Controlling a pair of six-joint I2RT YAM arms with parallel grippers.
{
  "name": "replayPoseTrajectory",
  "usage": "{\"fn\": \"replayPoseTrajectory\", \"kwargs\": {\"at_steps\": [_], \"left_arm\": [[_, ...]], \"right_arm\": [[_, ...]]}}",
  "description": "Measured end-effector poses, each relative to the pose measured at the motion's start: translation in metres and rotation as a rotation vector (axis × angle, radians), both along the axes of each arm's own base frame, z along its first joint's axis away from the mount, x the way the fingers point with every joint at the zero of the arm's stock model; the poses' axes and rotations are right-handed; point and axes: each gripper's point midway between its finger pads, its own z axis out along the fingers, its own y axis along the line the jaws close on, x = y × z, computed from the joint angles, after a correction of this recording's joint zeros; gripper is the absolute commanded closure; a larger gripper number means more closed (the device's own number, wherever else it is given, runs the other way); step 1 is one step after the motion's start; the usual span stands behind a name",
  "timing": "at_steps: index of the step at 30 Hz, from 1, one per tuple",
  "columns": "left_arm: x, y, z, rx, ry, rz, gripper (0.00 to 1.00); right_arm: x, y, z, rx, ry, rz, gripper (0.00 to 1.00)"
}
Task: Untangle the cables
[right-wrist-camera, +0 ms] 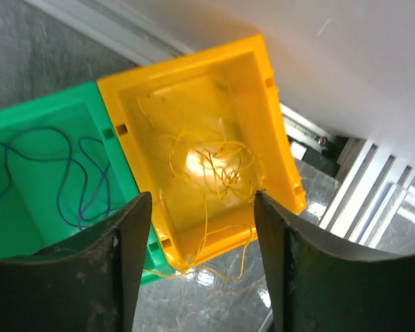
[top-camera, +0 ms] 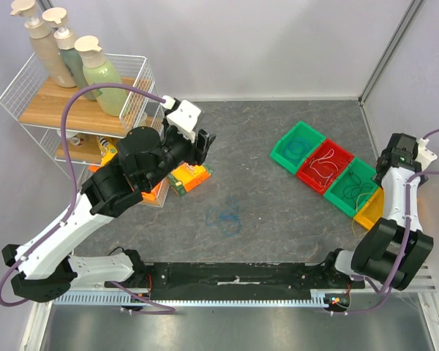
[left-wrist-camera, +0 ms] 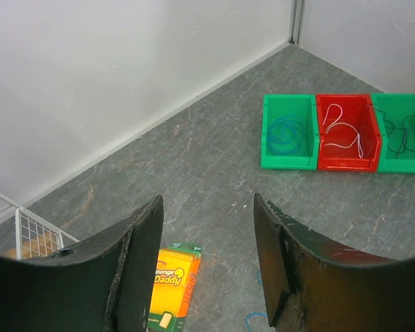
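Yellow bin holding tangled yellow wire: right gripper directly above, left gripper far to its left, blue cable between, all fingers spread wide, empty.

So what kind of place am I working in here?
Probably a lab test cell, not a home: plain walls enclose the table, plastic bins hold cables, and the rack of bottles looks staged.
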Motion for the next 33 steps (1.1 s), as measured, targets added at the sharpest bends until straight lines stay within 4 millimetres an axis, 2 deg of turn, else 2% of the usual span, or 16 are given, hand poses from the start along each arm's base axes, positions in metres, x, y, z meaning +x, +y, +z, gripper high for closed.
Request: {"fn": "replayPoseTrajectory", "kwargs": {"at_steps": [6, 10, 15, 17, 23, 30, 33], "left_arm": [[-0.002, 0.003, 0.002, -0.006, -0.004, 0.000, 0.39], [-0.002, 0.003, 0.002, -0.006, -0.004, 0.000, 0.39], [-0.002, 0.003, 0.002, -0.006, -0.004, 0.000, 0.39], [-0.002, 0.003, 0.002, -0.006, -0.004, 0.001, 0.39], [-0.002, 0.003, 0.002, -0.005, -0.003, 0.000, 0.39], [-0.001, 0.001, 0.000, 0.002, 0.001, 0.000, 0.39], [0.000, 0.000, -0.001, 0.003, 0.003, 0.000, 0.39]], "right_arm": [[-0.020, 0.027, -0.024, 0.133, 0.037, 0.011, 0.25], [-0.048, 0.042, -0.031, 0.177, 0.026, -0.061, 0.39], [-0.085, 0.047, -0.052, 0.209, 0.118, -0.181, 0.42], [-0.092, 0.052, -0.059, 0.224, 0.148, -0.193, 0.42], [-0.100, 0.066, -0.079, 0.295, 0.185, -0.178, 0.41], [-0.095, 0.070, -0.099, 0.338, 0.200, -0.157, 0.45], [-0.092, 0.069, -0.105, 0.341, 0.197, -0.157, 0.51]]}}
